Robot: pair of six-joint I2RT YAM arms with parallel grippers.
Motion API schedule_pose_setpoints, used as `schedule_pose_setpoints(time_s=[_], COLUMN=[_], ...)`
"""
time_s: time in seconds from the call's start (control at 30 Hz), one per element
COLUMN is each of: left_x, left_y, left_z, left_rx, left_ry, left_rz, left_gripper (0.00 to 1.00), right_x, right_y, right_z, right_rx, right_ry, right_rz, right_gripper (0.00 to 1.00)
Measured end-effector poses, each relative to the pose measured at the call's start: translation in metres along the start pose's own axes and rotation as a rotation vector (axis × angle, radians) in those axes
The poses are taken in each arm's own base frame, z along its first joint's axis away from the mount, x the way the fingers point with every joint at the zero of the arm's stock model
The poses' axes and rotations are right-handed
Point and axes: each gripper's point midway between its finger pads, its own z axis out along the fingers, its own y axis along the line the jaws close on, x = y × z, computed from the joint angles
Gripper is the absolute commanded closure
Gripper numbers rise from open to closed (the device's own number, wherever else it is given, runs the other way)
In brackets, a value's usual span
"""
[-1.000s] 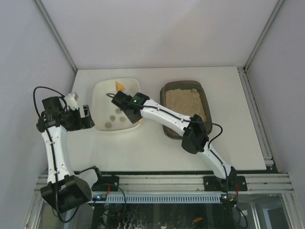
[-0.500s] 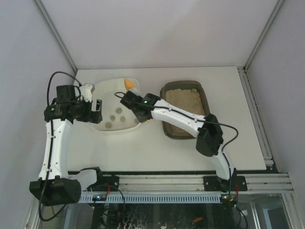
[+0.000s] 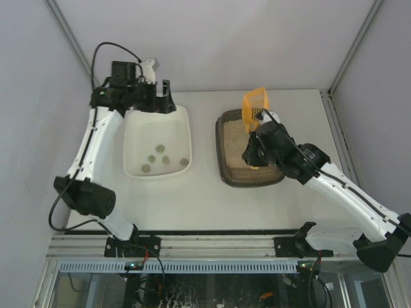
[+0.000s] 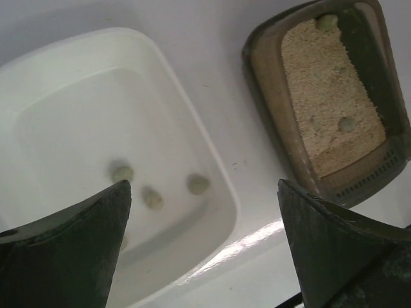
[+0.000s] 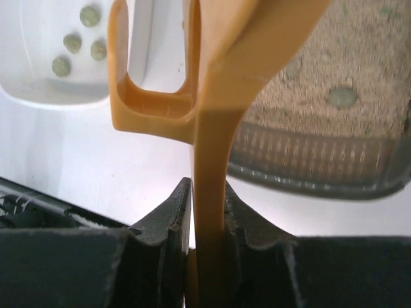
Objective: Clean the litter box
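Note:
The dark brown-grey litter box (image 3: 223, 157) with beige litter sits right of centre; it also shows in the left wrist view (image 4: 263, 70) and the right wrist view (image 5: 321, 168). Greenish clumps (image 4: 347, 124) lie on its litter. My right gripper (image 3: 255, 138) is shut on the handle of the yellow slotted scoop (image 3: 254, 104), which is held up over the box's far end. In the right wrist view the fingers (image 5: 180, 208) clamp the handle (image 5: 212, 160). My left gripper (image 3: 154, 99) is open and empty, high over the white tray's far edge.
The white rounded tray (image 3: 135, 128) stands left of the litter box and holds several greenish clumps (image 3: 160, 154); they also show in the left wrist view (image 4: 198, 184). A strip of bare table separates tray and box. Enclosure walls rise close behind and at both sides.
My right arm has carried the scoop from the white tray over to the litter box. My left arm has risen and swung to the tray's far edge.

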Motion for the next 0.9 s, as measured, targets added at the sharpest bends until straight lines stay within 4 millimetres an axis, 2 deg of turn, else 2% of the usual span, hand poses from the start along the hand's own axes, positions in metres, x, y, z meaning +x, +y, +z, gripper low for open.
schedule_pose_setpoints(time_s=[0.1,0.23,0.3,0.4,0.53,0.67,0.8,0.9], left_x=[0.010,0.042,0.053,0.047,0.024,0.020,0.035,0.065], left_y=[-0.028,-0.072,-0.091,-0.112,-0.114,-0.108,-0.112,-0.122], left_z=[0.045,0.104,0.126,0.153,0.173,0.184,0.199,0.214], left_rx=[0.047,0.080,0.100,0.131,0.128,0.077,0.021,0.004], left_ry=[0.079,0.207,0.250,0.250,0.193,0.170,0.175,0.228], left_rz=[-0.027,-0.002,0.011,0.016,-0.041,-0.114,-0.182,-0.224], left_gripper=[0.00,0.00,0.00,0.00,0.00,0.00,0.00,0.00], right_x=[0.021,0.044,0.052,0.064,0.070,0.061,0.054,0.055], right_y=[-0.017,-0.034,-0.036,-0.029,-0.019,-0.020,-0.023,-0.025], right_z=[-0.010,-0.018,-0.020,-0.021,-0.017,-0.015,-0.012,-0.010], right_rx=[0.004,-0.002,-0.022,-0.086,-0.145,-0.163,-0.181,-0.184], right_ry=[0.016,0.037,0.045,0.075,0.105,0.094,0.076,0.079], right_rz=[0.069,0.175,0.222,0.286,0.345,0.401,0.439,0.457], right_gripper=[1.00,1.00,1.00,1.00,1.00,1.00,1.00,1.00])
